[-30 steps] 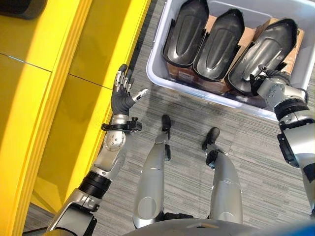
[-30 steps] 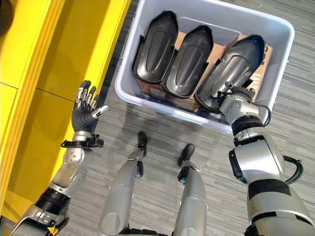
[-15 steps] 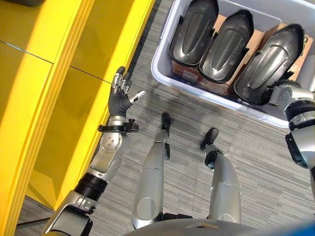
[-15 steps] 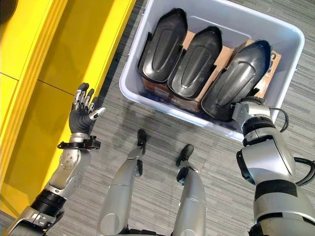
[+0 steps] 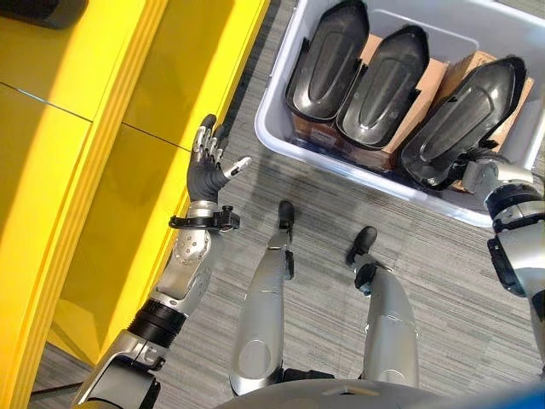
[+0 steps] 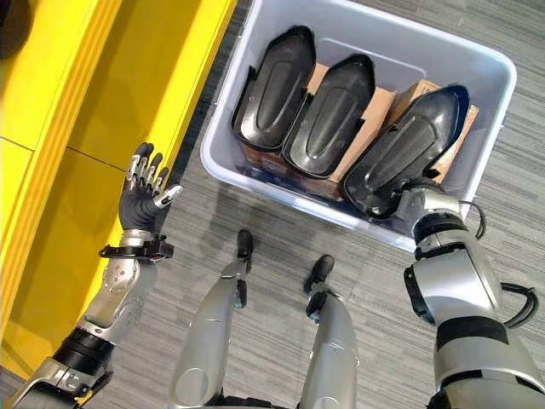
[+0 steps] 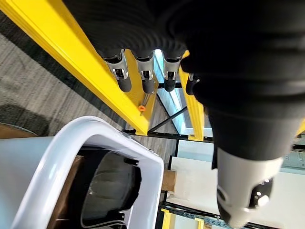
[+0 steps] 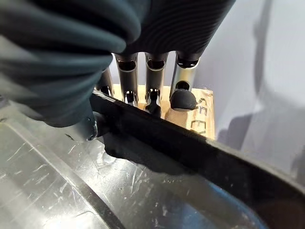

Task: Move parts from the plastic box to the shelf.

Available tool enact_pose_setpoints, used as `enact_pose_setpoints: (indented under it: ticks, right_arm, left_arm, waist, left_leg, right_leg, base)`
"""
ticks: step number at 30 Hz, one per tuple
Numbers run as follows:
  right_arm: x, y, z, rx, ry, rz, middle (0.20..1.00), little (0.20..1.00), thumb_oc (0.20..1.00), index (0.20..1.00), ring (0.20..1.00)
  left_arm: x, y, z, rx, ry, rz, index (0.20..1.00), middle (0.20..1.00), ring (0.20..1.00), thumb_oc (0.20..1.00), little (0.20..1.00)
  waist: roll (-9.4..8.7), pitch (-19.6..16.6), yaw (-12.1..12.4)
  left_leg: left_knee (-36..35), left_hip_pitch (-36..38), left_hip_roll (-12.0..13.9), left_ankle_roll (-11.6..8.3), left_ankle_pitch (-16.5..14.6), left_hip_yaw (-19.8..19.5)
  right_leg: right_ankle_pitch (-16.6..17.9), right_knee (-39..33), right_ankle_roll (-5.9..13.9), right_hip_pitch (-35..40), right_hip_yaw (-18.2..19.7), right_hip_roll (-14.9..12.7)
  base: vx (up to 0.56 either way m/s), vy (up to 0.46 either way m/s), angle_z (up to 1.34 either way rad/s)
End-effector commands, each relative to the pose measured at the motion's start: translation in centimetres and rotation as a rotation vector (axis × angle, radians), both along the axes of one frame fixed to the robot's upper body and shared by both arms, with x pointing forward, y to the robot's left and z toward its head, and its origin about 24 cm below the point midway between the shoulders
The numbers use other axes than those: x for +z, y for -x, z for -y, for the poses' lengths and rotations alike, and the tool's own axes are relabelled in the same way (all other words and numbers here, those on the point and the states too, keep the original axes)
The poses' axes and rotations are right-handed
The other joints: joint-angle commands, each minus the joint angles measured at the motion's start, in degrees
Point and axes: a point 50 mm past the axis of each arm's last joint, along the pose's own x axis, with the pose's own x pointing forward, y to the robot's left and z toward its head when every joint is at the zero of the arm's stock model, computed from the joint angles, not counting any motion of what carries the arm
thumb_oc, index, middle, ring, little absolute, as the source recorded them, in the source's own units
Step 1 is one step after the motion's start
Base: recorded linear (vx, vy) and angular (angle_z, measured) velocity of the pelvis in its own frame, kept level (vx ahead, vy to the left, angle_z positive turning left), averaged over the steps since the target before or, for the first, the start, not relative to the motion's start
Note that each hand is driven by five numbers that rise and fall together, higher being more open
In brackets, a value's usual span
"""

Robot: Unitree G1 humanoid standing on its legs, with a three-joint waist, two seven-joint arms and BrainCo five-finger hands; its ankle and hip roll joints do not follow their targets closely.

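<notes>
Right hand (image 6: 415, 203) now lower on rightmost part (image 6: 410, 145) in plastic box (image 6: 490, 64), fingers over rim, thumb on upper face, pinching; lift level; left hand (image 5: 207, 164) spread.

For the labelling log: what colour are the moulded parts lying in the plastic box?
Glossy black moulded parts, clearest in the right eye view.

Grey striped carpet floor (image 6: 358, 51) carries a white plastic box (image 6: 224, 175); just beside the box's left side stands the yellow shelf (image 5: 102, 170)
</notes>
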Motion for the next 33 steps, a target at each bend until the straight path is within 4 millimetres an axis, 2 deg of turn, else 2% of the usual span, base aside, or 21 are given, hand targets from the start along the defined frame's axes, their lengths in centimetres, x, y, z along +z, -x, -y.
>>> enact_pose_setpoints:
  ticks: [1, 3, 6, 9, 13, 14, 15, 18, 23, 24, 30, 33]
  right_arm:
    - [-4.1, 0.1, -3.6, 0.072, 0.029, 0.017, 0.200, 0.200, 0.200, 0.200, 0.200]
    - [-2.5, -0.3, -3.1, 0.080, 0.229, 0.104, 0.200, 0.200, 0.200, 0.200, 0.200]
    - [0.6, -0.7, -4.4, 0.075, 0.529, 0.312, 0.200, 0.200, 0.200, 0.200, 0.200]
    - [1.5, -0.4, -4.9, 0.070, 0.632, 0.398, 0.200, 0.200, 0.200, 0.200, 0.200]
    - [2.3, 1.7, -5.3, 0.005, 0.767, 0.572, 0.200, 0.200, 0.200, 0.200, 0.200]
    - [2.5, 1.9, -5.3, -0.001, 0.770, 0.584, 0.200, 0.200, 0.200, 0.200, 0.200]
    - [3.1, 2.1, -5.4, -0.024, 0.781, 0.628, 0.200, 0.200, 0.200, 0.200, 0.200]
    - [3.8, 2.3, -5.3, -0.031, 0.759, 0.670, 0.200, 0.200, 0.200, 0.200, 0.200]
    - [4.1, 2.3, -5.4, 0.021, 0.699, 0.684, 0.200, 0.200, 0.200, 0.200, 0.200]
    - [3.5, 2.3, -6.0, 0.085, 0.669, 0.676, 0.200, 0.200, 0.200, 0.200, 0.200]
    - [2.5, 2.2, -8.0, 0.244, 0.527, 0.685, 0.200, 0.200, 0.200, 0.200, 0.200]
    - [1.7, 2.6, -11.3, 0.451, 0.365, 0.713, 0.200, 0.200, 0.200, 0.200, 0.200]
  left_arm:
    - [3.1, 1.1, 0.6, -0.039, 0.018, 0.192, 1.000, 1.000, 1.000, 1.000, 1.000]
    - [3.1, 1.3, 0.4, -0.035, 0.021, 0.196, 1.000, 1.000, 1.000, 1.000, 1.000]
    - [2.9, 1.8, 0.2, -0.028, 0.053, 0.206, 1.000, 1.000, 1.000, 1.000, 1.000]
    - [2.6, 2.3, 0.3, -0.015, 0.046, 0.212, 1.000, 1.000, 1.000, 1.000, 1.000]
    - [2.1, 2.8, -0.4, 0.034, 0.073, 0.211, 1.000, 1.000, 1.000, 1.000, 1.000]
    - [2.0, 2.8, -0.5, 0.038, 0.077, 0.207, 1.000, 1.000, 1.000, 1.000, 1.000]
    - [2.1, 2.9, -0.9, 0.049, 0.082, 0.214, 1.000, 1.000, 1.000, 1.000, 1.000]
    - [1.8, 2.9, -1.3, 0.062, 0.092, 0.207, 1.000, 1.000, 1.000, 1.000, 1.000]
    - [1.7, 3.0, -1.8, 0.074, 0.091, 0.208, 1.000, 1.000, 1.000, 1.000, 1.000]
    - [1.3, 3.2, -2.1, 0.085, 0.091, 0.192, 1.000, 1.000, 1.000, 1.000, 1.000]
    - [1.0, 3.5, -2.4, 0.113, 0.081, 0.176, 1.000, 1.000, 1.000, 1.000, 1.000]
    - [0.3, 3.8, -3.0, 0.148, 0.076, 0.142, 1.000, 1.000, 1.000, 1.000, 1.000]
  waist:
    - [5.06, 5.08, 1.63]
    - [4.84, 5.08, 1.23]
    - [4.20, 5.08, 0.04]
    - [3.86, 5.08, -0.66]
    - [3.26, 5.08, -3.36]
    - [3.23, 5.08, -3.62]
    - [3.22, 5.08, -4.04]
    - [3.31, 5.08, -4.66]
    - [3.18, 4.78, -5.06]
    - [2.84, 3.07, -5.08]
    - [2.24, 0.95, -4.88]
    - [1.33, -0.57, -4.44]
  left_leg:
    - [1.51, 2.50, -2.77, 1.71, -7.59, 2.03]
    - [0.96, 4.14, -2.65, 1.62, -7.63, 2.15]
    - [-0.86, 8.74, -2.50, 1.44, -7.75, 2.68]
    - [-1.92, 11.32, -2.30, 1.33, -7.76, 3.06]
    - [-5.35, 20.03, -1.71, 0.72, -7.63, 4.03]
    - [-5.90, 21.34, -1.63, 0.62, -7.53, 4.19]
    - [-6.93, 22.43, -1.25, 0.77, -6.15, 4.74]
    - [-8.82, 27.10, -0.96, 0.17, -5.84, 4.41]
    - [-11.27, 31.97, -0.43, -0.47, -5.06, 4.18]
    - [-12.51, 33.98, -0.07, -0.69, -4.68, 4.02]
    - [-13.65, 36.12, 0.80, -1.21, -4.00, 4.02]
    - [-13.31, 37.55, 1.30, -1.49, -3.93, 3.68]
  right_leg:
    - [-0.73, -0.91, 4.13, 4.47, 1.31, -0.85]
    - [-0.61, -1.73, 4.33, 6.03, 1.41, -0.77]
    - [-0.29, -4.25, 4.71, 10.26, 1.94, -0.63]
    - [-0.10, -5.69, 4.95, 12.56, 2.17, -0.66]
    - [-0.25, -9.27, 5.43, 19.96, 3.43, -0.86]
    - [-0.25, -9.69, 5.41, 21.03, 3.52, -0.82]
    - [0.82, -10.83, 4.73, 22.05, 3.13, -0.45]
    - [0.61, -12.64, 4.44, 26.82, 2.83, -0.10]
    - [0.65, -14.55, 4.19, 31.81, 2.43, 0.15]
    - [0.76, -15.65, 4.15, 33.94, 2.25, 0.23]
    - [0.72, -16.38, 4.06, 36.35, 1.65, 0.07]
    - [0.36, -16.22, 3.85, 38.46, 1.08, 0.06]
  base:
    - [-0.04, -0.075, -0.05]
    - [-0.04, -0.068, -0.15]
    - [-0.06, -0.079, -0.15]
    - [-0.05, -0.051, -0.15]
    - [-0.03, -0.018, -0.21]
    - [-0.10, -0.044, -0.35]
    - [-0.10, -0.048, -0.31]
    - [-0.03, -0.034, -0.12]
    - [0.00, -0.001, -0.04]
    - [0.05, 0.021, 0.03]
    - [0.05, 0.034, 0.03]
    - [0.09, 0.082, 0.07]
